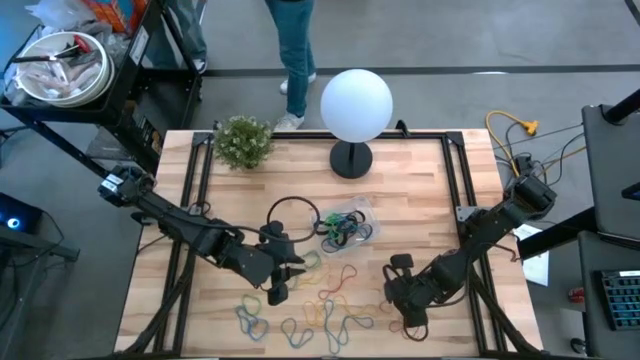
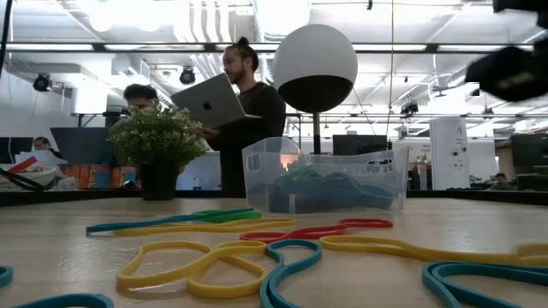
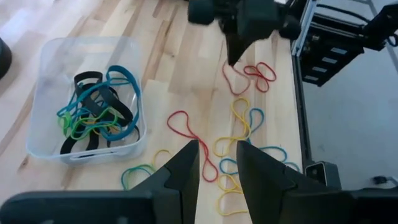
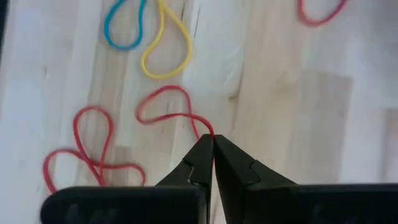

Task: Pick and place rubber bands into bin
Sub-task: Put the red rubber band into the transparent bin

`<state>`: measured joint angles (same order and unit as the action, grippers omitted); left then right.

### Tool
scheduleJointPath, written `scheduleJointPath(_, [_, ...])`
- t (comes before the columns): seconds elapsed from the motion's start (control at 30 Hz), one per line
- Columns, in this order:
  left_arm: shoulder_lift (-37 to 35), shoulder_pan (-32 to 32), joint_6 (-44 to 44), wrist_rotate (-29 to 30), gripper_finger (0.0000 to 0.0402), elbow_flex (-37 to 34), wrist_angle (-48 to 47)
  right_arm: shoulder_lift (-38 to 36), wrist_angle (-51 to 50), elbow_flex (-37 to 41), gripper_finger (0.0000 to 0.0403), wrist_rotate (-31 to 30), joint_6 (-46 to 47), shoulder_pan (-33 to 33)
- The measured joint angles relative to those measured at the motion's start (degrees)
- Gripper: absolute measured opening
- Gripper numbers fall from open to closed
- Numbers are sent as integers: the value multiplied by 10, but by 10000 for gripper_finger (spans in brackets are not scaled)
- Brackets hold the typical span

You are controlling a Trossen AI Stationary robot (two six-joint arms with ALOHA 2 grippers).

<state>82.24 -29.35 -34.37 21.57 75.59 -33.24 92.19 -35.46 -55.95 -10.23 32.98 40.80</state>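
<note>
Surface: pale wooden plank table [image 1: 420, 200], edged by dark frame rails.

Off the far left corner: a white bowl-like container [image 1: 62, 66] on a dark stand.

Far left of table: small potted plant [image 1: 243, 141] with green foliage.

Left arm: left gripper [image 1: 277, 292] hovers above the near-left scatter of rubber bands [image 1: 310, 310], its jaws partly apart and holding nothing.

Centre: a black cable loop on the left arm sits above the table; just right of it the bin [image 1: 349, 225], a clear shallow tray, holds black, blue and green bands.

Far centre: white globe lamp [image 1: 356, 104] on a dark round base.

Near edge: loose bands in yellow, blue, red and green, spread between the two arms.

Right arm: right gripper [image 4: 212, 144] down at the table, jaws pinched closed on a red band [image 4: 163, 112].

Room: open office with ceiling lights; a person [image 2: 244, 107] behind the table holds a laptop [image 2: 211, 101].

Off the right edge: yellow cable [image 1: 512, 130] on the grey floor.
</note>
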Motion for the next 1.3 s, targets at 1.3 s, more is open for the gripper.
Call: scheduleJointPath(1.3, [1,-123,-270,-3,91,-174,-73,-7,-183,-275,8,-304,-215,-189])
